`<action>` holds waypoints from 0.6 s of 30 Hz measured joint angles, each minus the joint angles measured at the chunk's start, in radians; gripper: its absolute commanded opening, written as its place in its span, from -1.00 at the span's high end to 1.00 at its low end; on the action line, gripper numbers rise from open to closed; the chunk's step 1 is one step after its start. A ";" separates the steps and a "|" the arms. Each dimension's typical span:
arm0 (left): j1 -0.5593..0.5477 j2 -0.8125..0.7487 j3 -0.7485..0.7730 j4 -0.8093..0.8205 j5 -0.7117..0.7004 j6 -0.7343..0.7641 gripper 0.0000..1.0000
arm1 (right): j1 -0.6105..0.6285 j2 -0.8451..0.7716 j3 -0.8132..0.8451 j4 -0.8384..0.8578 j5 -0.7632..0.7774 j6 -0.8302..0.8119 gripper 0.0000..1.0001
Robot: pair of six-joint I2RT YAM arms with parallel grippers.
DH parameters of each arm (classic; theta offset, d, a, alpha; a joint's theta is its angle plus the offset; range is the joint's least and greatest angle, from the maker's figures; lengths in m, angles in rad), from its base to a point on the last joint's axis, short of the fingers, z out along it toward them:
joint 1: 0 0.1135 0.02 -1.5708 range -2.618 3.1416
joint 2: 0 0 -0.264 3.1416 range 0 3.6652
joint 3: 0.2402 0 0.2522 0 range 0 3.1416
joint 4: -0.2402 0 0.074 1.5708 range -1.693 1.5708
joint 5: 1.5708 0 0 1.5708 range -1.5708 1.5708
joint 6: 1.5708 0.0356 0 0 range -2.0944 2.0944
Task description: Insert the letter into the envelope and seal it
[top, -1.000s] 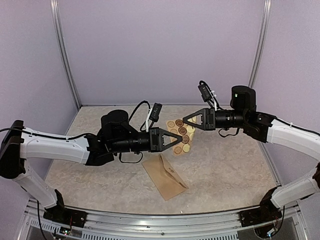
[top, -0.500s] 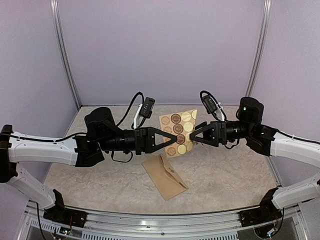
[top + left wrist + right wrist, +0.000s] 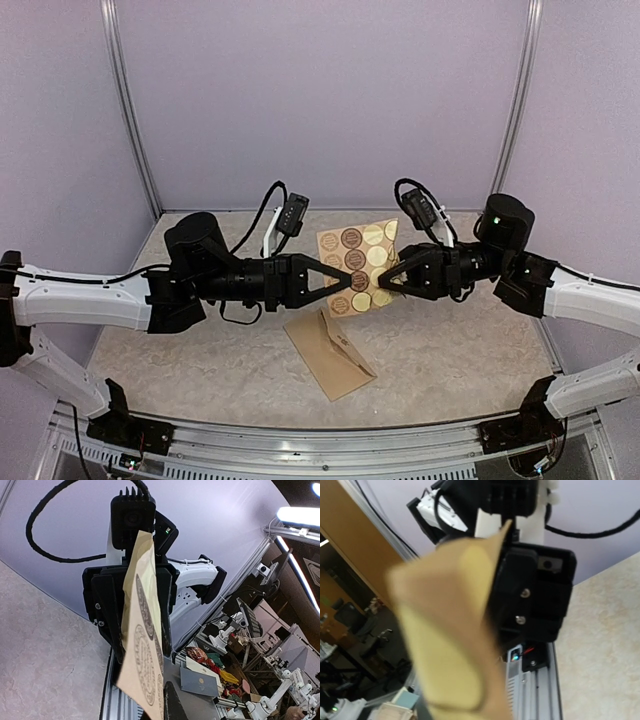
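Observation:
A tan card of round gold and brown stickers (image 3: pixel 358 262) hangs upright in the air between the two arms. My left gripper (image 3: pixel 338 284) is shut on it near the middle; the left wrist view shows the card (image 3: pixel 142 645) edge-on between the fingers. My right gripper (image 3: pixel 383 281) has its tips at the card's right edge, and how far its jaws stand apart is unclear. The card (image 3: pixel 445 645) fills the right wrist view, blurred, and hides that gripper's fingers. The brown envelope (image 3: pixel 330 352) lies flat on the table below. The letter is out of view.
The marbled tabletop (image 3: pixel 470 340) lies below both arms, with a metal rail (image 3: pixel 320 440) along its near edge. Purple walls with grey corner posts (image 3: pixel 130 110) close in the back and sides. The left arm's black wrist (image 3: pixel 535 595) sits just behind the card.
The left gripper has lifted the sticker card a little higher in the air and turned it. The right arm swung down and in toward the card's right edge, its jaws opening and then narrowing.

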 measured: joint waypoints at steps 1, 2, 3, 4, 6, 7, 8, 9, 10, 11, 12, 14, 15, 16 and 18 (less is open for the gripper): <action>0.000 0.000 0.000 0.000 0.003 0.000 1.00 | 0.003 0.001 0.002 0.003 -0.001 0.001 0.56; 0.000 0.000 0.000 0.000 0.005 0.000 1.00 | 0.005 0.002 0.002 0.006 -0.001 -0.001 0.68; 0.000 0.000 0.000 0.000 0.006 0.000 1.00 | 0.006 0.002 0.003 0.008 -0.002 -0.003 0.83; 0.000 0.000 0.000 -0.001 0.007 0.000 1.00 | 0.007 0.003 0.003 0.012 -0.004 0.000 0.97; 0.000 0.000 0.000 -0.008 0.004 0.003 0.87 | 0.011 0.003 0.003 0.022 -0.005 -0.001 1.00; 0.000 0.000 0.001 -0.013 -0.001 0.008 0.85 | 0.013 0.003 0.004 0.025 -0.005 0.006 1.00; 0.000 0.000 0.003 -0.030 -0.013 0.013 0.78 | 0.014 0.002 0.004 0.027 -0.002 0.005 1.00; 0.000 0.001 0.006 -0.050 -0.026 0.019 0.61 | 0.015 0.001 0.004 0.025 0.004 0.004 1.00; 0.000 0.001 0.007 -0.069 -0.044 0.031 0.53 | 0.016 -0.002 0.004 0.018 0.014 -0.002 1.00; 0.000 0.000 0.011 -0.103 -0.078 0.041 0.45 | 0.016 -0.005 0.006 0.002 0.031 -0.010 1.00; 0.000 -0.002 0.016 -0.141 -0.124 0.055 0.36 | 0.016 -0.011 0.010 -0.022 0.054 -0.023 1.00; 0.000 -0.019 0.018 -0.213 -0.209 0.081 0.20 | 0.016 -0.023 0.029 -0.088 0.117 -0.053 1.00; -0.001 -0.039 0.018 -0.262 -0.273 0.091 0.14 | 0.016 -0.030 0.044 -0.130 0.164 -0.070 1.00; -0.001 -0.066 0.018 -0.307 -0.335 0.101 0.13 | 0.016 -0.034 0.056 -0.159 0.198 -0.083 1.00; -0.001 -0.123 0.018 -0.364 -0.438 0.120 0.13 | 0.016 -0.041 0.083 -0.223 0.283 -0.108 1.00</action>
